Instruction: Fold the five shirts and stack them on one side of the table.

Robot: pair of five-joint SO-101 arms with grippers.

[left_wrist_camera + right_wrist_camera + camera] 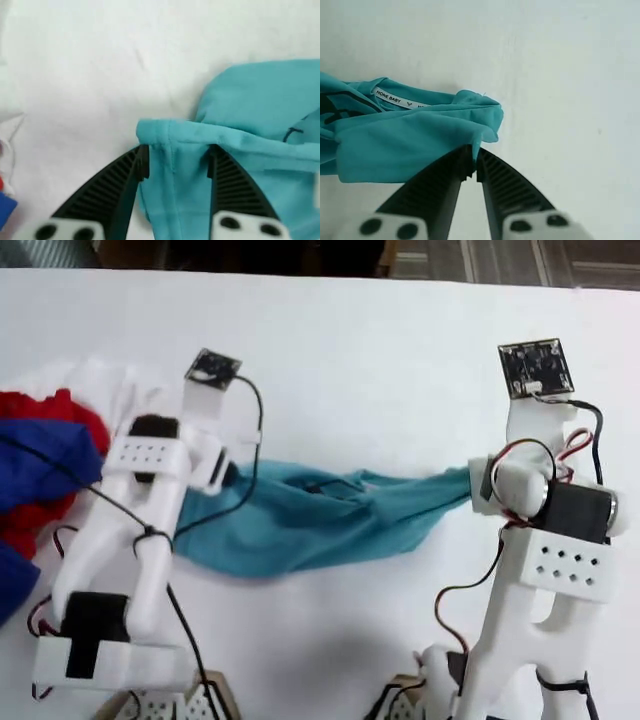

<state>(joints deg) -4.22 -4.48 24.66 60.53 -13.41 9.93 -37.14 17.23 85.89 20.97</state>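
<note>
Two white robot arms worked a teal shirt [300, 520] that lay bunched lengthwise across the middle of the white worktop [350, 340], one arm at either end of the cloth. The left tool [177, 160] sat low over the shirt's end nearest the heap, its ribbed black jaws spread apart with a folded hem and a band of fabric lying between them. The right tool [472, 162] met the opposite end, its jaws pressed almost together and pinching a corner of the cloth near the neck label. Between the two ends the shirt ran in loose wrinkles, widest near the left arm and tapering to a narrow twist at the right arm. At the worktop's left edge, just beside the left arm, a red shirt [50, 410], a blue shirt [40, 465] and a white shirt [100, 380] lay heaped together unfolded.
</note>
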